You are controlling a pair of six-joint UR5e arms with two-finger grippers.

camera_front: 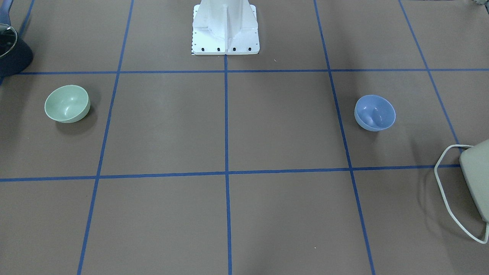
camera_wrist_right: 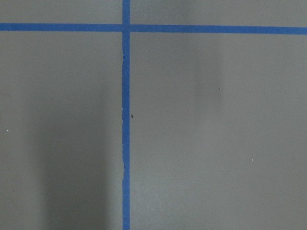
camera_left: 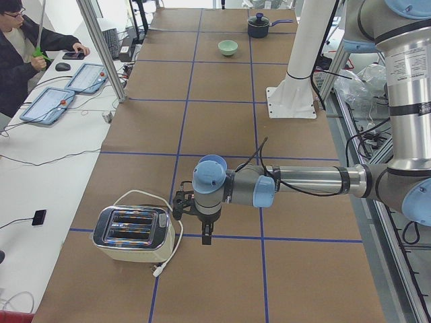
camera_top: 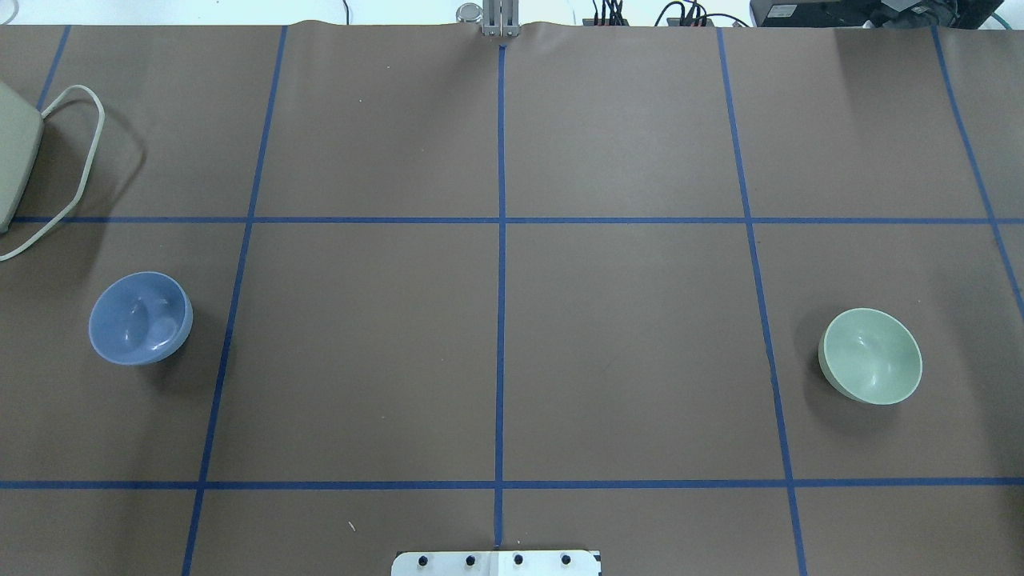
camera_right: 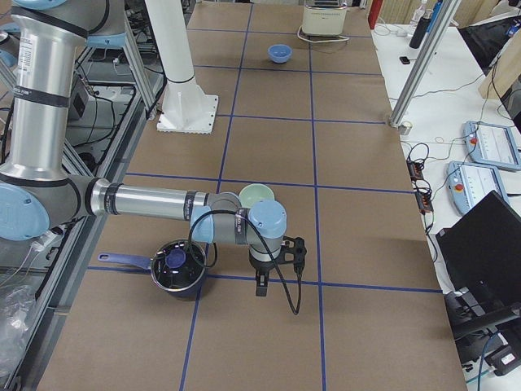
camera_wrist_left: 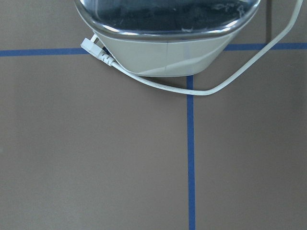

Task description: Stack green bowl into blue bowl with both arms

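Note:
The green bowl (camera_front: 67, 104) stands upright and empty on the robot's right side of the table; it also shows in the overhead view (camera_top: 870, 356). The blue bowl (camera_front: 374, 113) stands upright and empty on the robot's left side, far from the green one (camera_top: 140, 318). My left gripper (camera_left: 205, 235) hangs above the table beside the toaster, seen only in the left side view. My right gripper (camera_right: 261, 287) hangs near the green bowl (camera_right: 256, 195) and a pot, seen only in the right side view. I cannot tell whether either is open or shut.
A cream toaster (camera_left: 133, 233) with a loose cord lies at the table's end on the robot's left. A dark pot (camera_right: 177, 269) with a blue handle stands at the end on the robot's right. The white pedestal (camera_front: 225, 26) stands at the robot's edge.

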